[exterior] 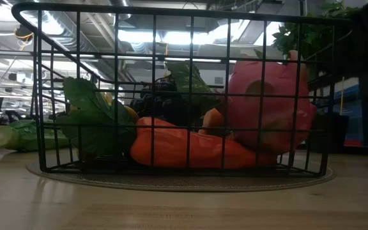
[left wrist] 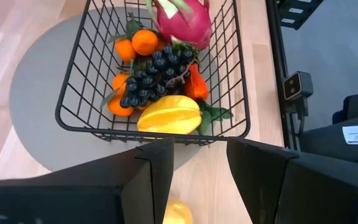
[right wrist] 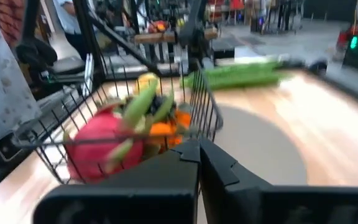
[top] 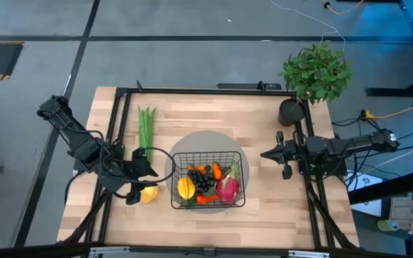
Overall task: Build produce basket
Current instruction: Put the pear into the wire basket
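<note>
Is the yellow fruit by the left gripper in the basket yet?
Out. The small yellow toy fruit lies on the wooden table beside the black wire-grid basket, under the left gripper.

Bench (top: 264, 208): pale wood planks, smooth, low sheen, framed in black metal. Basket (top: 208, 155): thin black wire, coated, slightly glossy. Mat (left wrist: 36, 118) under it: grey, matt, flat. Produce looks moulded plastic: dragon fruit (left wrist: 182, 22) pink and satiny, star fruit (left wrist: 169, 118) yellow and glossy, grapes (left wrist: 151, 81) dark with highlights. Left gripper (left wrist: 197, 168) fingers: matt black plastic.
</note>
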Controlling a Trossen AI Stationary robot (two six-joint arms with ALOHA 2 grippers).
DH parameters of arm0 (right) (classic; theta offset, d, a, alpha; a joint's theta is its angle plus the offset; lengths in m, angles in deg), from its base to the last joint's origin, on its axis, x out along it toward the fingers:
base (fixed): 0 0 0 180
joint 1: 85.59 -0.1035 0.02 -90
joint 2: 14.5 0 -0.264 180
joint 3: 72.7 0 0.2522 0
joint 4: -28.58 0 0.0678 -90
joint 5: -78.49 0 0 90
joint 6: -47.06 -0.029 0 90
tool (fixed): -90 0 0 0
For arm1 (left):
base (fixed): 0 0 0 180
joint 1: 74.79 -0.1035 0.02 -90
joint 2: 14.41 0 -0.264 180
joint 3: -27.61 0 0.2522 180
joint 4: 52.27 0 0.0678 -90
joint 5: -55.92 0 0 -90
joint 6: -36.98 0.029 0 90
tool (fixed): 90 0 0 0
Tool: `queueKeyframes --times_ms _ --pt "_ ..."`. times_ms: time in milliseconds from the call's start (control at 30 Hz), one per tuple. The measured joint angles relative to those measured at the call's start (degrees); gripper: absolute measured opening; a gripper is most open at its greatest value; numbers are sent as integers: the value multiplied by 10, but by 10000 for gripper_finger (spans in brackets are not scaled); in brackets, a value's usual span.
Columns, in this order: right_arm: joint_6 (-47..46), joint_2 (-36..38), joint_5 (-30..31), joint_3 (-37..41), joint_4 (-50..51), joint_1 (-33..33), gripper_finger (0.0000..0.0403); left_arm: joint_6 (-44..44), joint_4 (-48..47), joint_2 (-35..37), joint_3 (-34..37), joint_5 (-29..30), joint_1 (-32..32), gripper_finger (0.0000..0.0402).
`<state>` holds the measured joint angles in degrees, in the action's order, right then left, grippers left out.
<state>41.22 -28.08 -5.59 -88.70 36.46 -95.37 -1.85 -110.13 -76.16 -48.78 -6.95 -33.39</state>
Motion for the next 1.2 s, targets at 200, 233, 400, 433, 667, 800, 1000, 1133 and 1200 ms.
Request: queueKeyframes --times_ms 200,233,400,433,667,800,1000,1133,1200 --pt "16 44 0 -25 57 0 1 0 0 0 0 0 0 138" --pt "16 51 0 -25 65 0 1 0 0 0 0 0 0 138" --pt "-31 65 16 -24 66 0 1 0 0 0 0 0 0 138" --pt "-44 66 21 -24 67 0 2 0 0 0 0 0 0 138" --pt "-59 65 25 -24 68 0 5 0 0 0 0 0 0 138" --pt "-58 65 25 -24 70 0 5 0 0 0 0 2 0 138" --pt "-58 66 25 -23 70 0 5 18 0 0 0 16 0 138" --pt "-57 67 25 -23 72 0 5 19 0 0 0 25 0 138" --pt "-57 73 25 -22 60 0 5 19 0 0 0 25 0 138"
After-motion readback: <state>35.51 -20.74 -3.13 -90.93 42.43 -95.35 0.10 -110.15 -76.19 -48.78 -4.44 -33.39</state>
